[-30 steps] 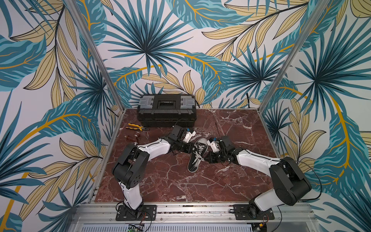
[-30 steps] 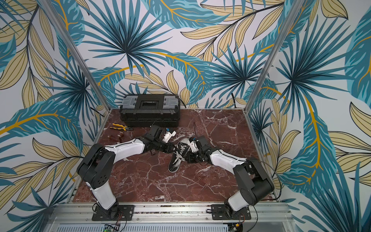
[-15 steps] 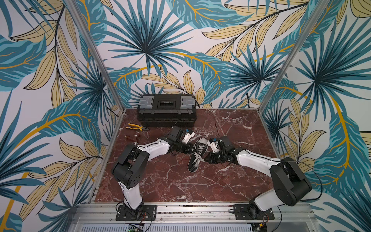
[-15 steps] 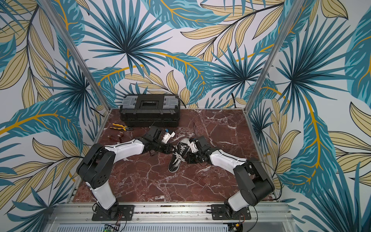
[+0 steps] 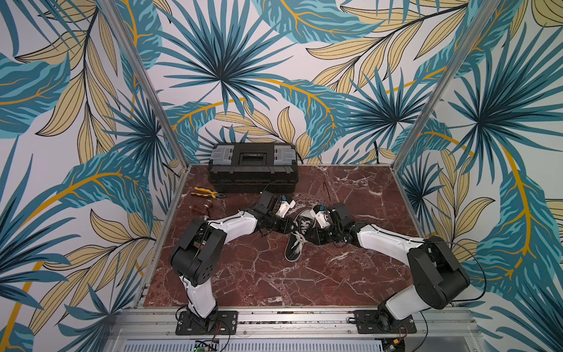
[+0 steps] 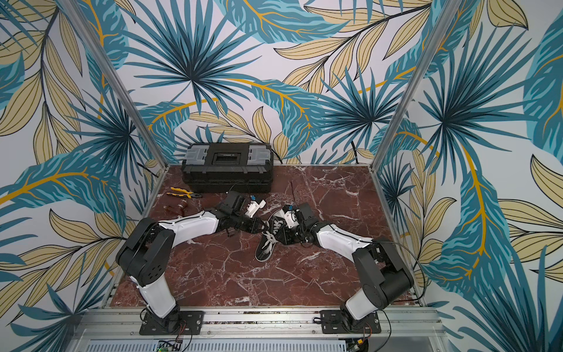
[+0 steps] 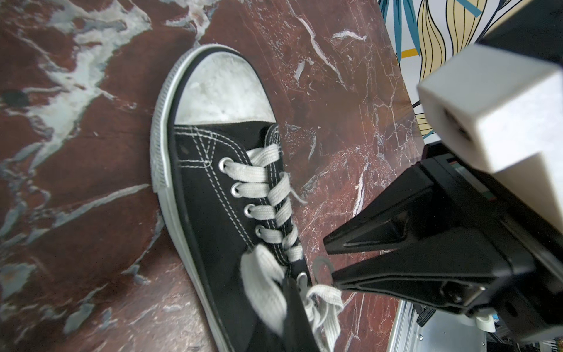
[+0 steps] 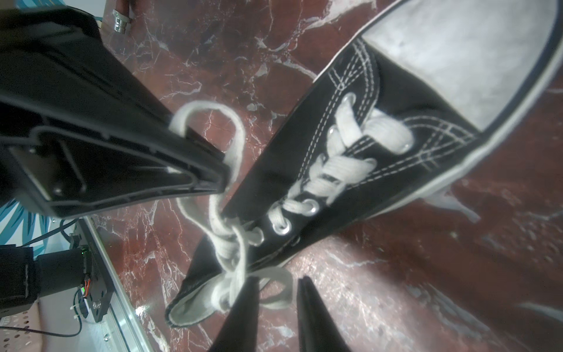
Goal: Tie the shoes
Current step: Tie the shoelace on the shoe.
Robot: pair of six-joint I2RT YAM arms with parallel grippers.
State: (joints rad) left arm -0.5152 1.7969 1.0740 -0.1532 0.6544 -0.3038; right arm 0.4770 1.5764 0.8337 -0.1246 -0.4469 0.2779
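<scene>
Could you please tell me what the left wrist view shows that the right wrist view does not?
Only the left wrist view shows the whole white toe cap and the right gripper from outside, jaws apart. Only the right wrist view shows the left gripper shut on a lace loop. Both show the black sneaker with white laces on the marble table.

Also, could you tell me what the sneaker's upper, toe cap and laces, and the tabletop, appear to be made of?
The upper looks like matte black canvas with white stitching. The toe cap seems dull, scuffed white rubber. The laces look like flat woven cotton, slightly fuzzy. The tabletop looks like glossy red marble with white veins, possibly an imitation.
</scene>
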